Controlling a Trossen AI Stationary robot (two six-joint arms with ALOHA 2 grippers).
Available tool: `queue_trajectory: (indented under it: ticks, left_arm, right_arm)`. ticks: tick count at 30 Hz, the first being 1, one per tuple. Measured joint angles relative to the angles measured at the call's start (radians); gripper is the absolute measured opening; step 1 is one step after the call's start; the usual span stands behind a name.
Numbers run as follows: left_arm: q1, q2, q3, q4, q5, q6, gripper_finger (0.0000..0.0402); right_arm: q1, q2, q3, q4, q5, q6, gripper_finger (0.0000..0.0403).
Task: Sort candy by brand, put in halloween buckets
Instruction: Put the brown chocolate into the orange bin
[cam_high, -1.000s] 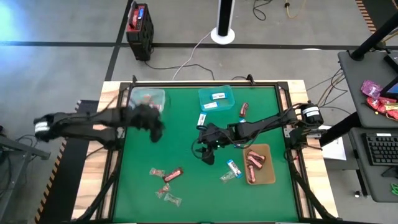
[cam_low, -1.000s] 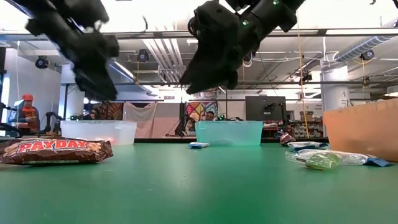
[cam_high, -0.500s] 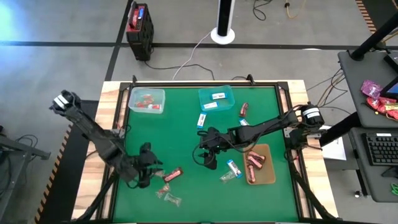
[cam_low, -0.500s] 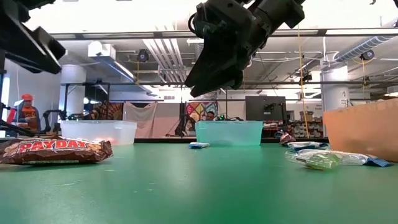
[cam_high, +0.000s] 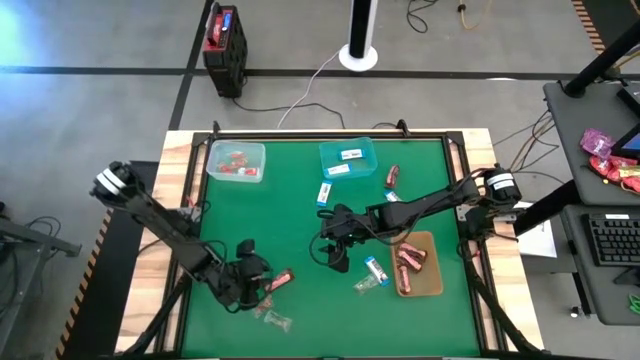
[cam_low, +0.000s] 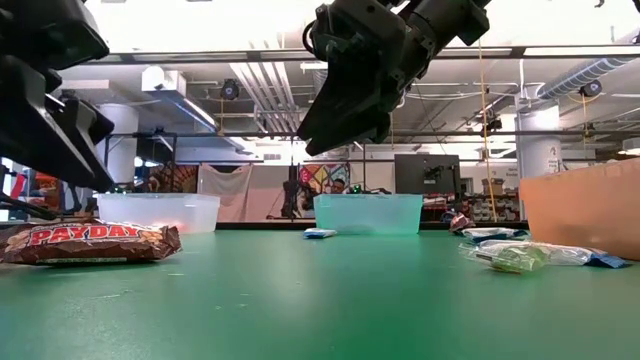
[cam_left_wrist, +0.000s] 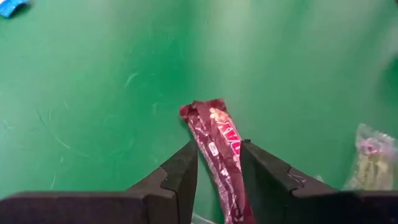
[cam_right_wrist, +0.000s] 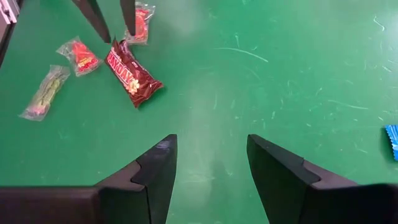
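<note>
One PayDay bar (cam_left_wrist: 217, 149) sits between the fingers of the left gripper (cam_left_wrist: 219, 177), on the green mat (cam_high: 300, 230) near its front-left part. Fingers spread, one on each side of the wrapper, close to it; not clamped as far as the left wrist view shows. Bar's long axis runs straight out from the gripper, along the fingers rather than across them, so a close would pinch it across its narrow width near the close end.

Left gripper (cam_high: 248, 272) is right at the bar (cam_high: 279, 281); right gripper (cam_high: 335, 250) hangs spread and empty over mid-mat, well apart from it.

Amber tray (cam_high: 432, 285) with the other red-brown bars lies on the right side, beyond the right arm. Judgement: left arm is placed for the pick, but the drop-off is a long reach across.

Clear twists (cam_high: 272, 318) lie just beside the bar.
</note>
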Motion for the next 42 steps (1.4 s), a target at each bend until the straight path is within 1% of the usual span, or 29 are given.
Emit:
queue_trajectory:
  ticks: [4, 11, 16, 21, 25, 27, 30, 31, 36, 42]
  left_arm:
    - [0.013, 0.026, 0.0, 0.0, 0.016, 0.0, 0.0105]
    - [0.033, 0.095, -0.002, 0.119, 0.063, 0.049, 0.0105]
    - [0.043, 0.111, -0.005, 0.132, 0.082, 0.036, 0.0104]
    - [0.054, 0.114, -0.036, 0.142, 0.098, -0.035, 0.0085]
    - [0.054, 0.114, -0.081, 0.233, 0.097, -0.037, 0.0067]
    - [0.054, 0.114, -0.093, 0.267, 0.096, -0.01, 0.0049]
    - [0.054, 0.114, -0.094, 0.285, 0.093, 0.046, 0.0012]
    - [0.054, 0.114, -0.092, 0.285, 0.084, 0.065, 0.0007]
    - [0.058, 0.094, -0.084, 0.291, -0.001, 0.176, 0.0001]
    - [0.107, 0.063, -0.083, 0.315, -0.041, 0.329, 0.0]
  right_arm:
    - [0.0, 0.0, 0.0, 0.0, 0.0, -0.002, 0.0187]
    - [0.0, 0.0, -0.002, 0.0, 0.0, 0.0, 0.0187]
    - [0.0, 0.0, -0.002, 0.0, 0.0, 0.004, 0.0187]
    - [0.0, 0.0, -0.002, 0.0, 0.0, 0.004, 0.0187]
    - [0.0, 0.0, -0.002, 0.0, 0.0, 0.002, 0.0187]
    - [0.0, 0.0, -0.002, 0.0, 0.001, 0.0, 0.0187]
    - [0.0, 0.0, -0.003, 0.0, 0.001, -0.002, 0.0187]
    - [0.0, 0.0, -0.003, 0.001, 0.001, -0.003, 0.0187]
    - [0.008, 0.0, -0.005, 0.035, 0.002, -0.046, 0.0187]
    - [0.046, 0.027, -0.012, 0.225, -0.001, -0.177, 0.0187]
